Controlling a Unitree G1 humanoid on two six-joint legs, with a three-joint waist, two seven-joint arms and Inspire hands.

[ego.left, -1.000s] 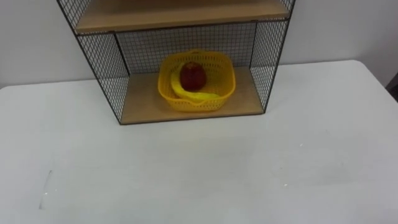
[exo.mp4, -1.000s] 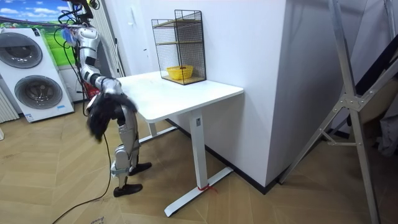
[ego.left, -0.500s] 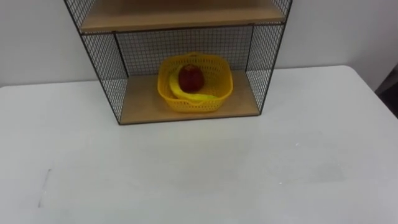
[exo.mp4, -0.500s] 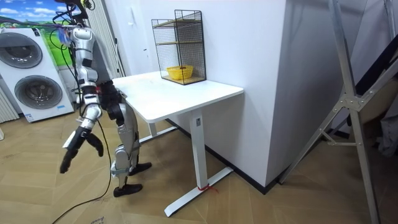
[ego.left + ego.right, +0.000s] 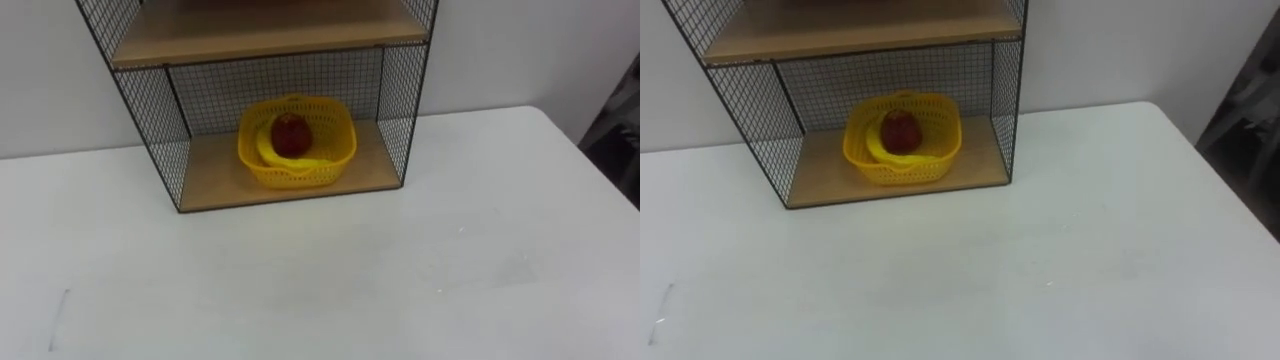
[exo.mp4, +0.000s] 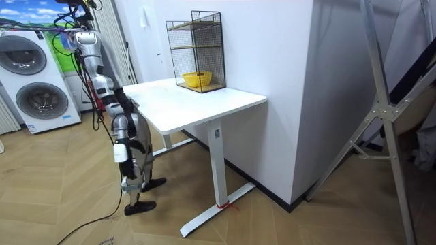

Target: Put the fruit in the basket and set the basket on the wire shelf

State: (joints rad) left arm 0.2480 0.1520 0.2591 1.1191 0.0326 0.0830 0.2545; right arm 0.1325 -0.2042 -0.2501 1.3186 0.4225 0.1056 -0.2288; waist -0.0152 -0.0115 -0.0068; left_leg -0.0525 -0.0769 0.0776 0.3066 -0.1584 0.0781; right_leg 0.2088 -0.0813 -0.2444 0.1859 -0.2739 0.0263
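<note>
The yellow basket (image 5: 296, 145) stands on the bottom board of the black wire shelf (image 5: 215, 180), at the back of the white table (image 5: 330, 280). Inside it a red apple (image 5: 290, 133) rests against a yellow banana (image 5: 287, 160). In the room view the basket (image 6: 196, 79) shows in the wire shelf (image 6: 197, 47) on the table (image 6: 197, 102). I stand at the table's end on the room view's left, facing the shelf. My right hand (image 6: 121, 154) hangs down beside my hip, away from the table.
The shelf has a second wooden board (image 5: 250, 40) above the basket. A white wall rises behind the table. Washing machines (image 6: 37, 82) stand behind me, and a metal frame (image 6: 381, 122) stands at the room view's right.
My right arm has swung down from a raised, outstretched pose and now hangs at my side. The eye view has shifted a little, so the camera moved. Basket and fruit stay put.
</note>
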